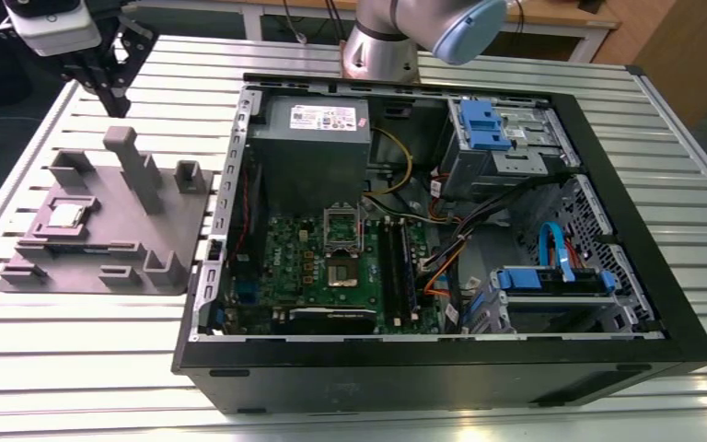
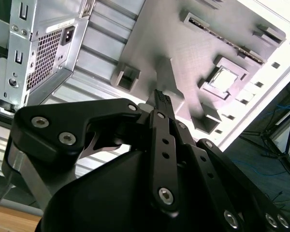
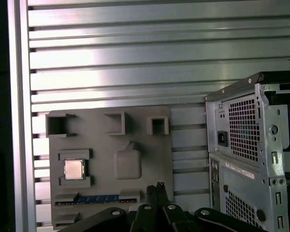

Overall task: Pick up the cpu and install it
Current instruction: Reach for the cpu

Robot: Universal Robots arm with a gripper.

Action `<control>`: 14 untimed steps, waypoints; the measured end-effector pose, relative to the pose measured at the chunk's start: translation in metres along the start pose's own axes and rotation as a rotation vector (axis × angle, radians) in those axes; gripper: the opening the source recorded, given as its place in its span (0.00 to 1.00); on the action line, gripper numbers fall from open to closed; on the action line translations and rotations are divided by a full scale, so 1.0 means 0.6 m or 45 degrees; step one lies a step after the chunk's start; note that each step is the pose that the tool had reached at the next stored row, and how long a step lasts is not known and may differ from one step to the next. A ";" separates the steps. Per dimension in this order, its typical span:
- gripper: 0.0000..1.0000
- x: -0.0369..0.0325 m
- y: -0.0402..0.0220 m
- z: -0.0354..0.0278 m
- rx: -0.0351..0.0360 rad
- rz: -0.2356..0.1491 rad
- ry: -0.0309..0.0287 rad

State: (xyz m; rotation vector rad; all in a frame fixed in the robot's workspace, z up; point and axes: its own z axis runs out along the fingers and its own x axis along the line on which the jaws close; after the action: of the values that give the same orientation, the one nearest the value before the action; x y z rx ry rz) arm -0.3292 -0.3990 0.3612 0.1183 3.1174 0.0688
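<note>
The cpu (image 1: 65,216) is a small silver square lying flat in a recess of the grey plastic fixture plate (image 1: 108,241), at the exterior view's left. It also appears in both wrist views (image 2: 223,80) (image 3: 73,169). My gripper (image 1: 117,106) hangs well above the fixture plate, apart from the cpu. Its black fingers meet at the tips in both wrist views (image 2: 160,94) (image 3: 156,187), shut with nothing between them. The green motherboard (image 1: 292,267) lies inside the open computer case, its socket (image 1: 345,273) uncovered with the retaining frame raised.
The open black computer case (image 1: 452,368) takes up the middle and the exterior view's right, holding a grey power supply (image 1: 314,138), cables and blue drive brackets. Tall grey posts (image 1: 133,166) rise from the fixture. A memory stick (image 3: 96,198) sits in a fixture slot. The slatted metal table (image 1: 71,368) surrounds both.
</note>
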 end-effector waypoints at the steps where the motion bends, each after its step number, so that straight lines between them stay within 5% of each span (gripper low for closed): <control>1: 0.11 0.001 0.000 0.000 0.0001 0.000 0.0002; 14: 0.11 0.007 -0.001 0.001 0.0001 0.000 0.0007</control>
State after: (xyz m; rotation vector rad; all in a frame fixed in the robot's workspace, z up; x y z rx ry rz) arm -0.3334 -0.3990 0.3605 0.1184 3.1180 0.0687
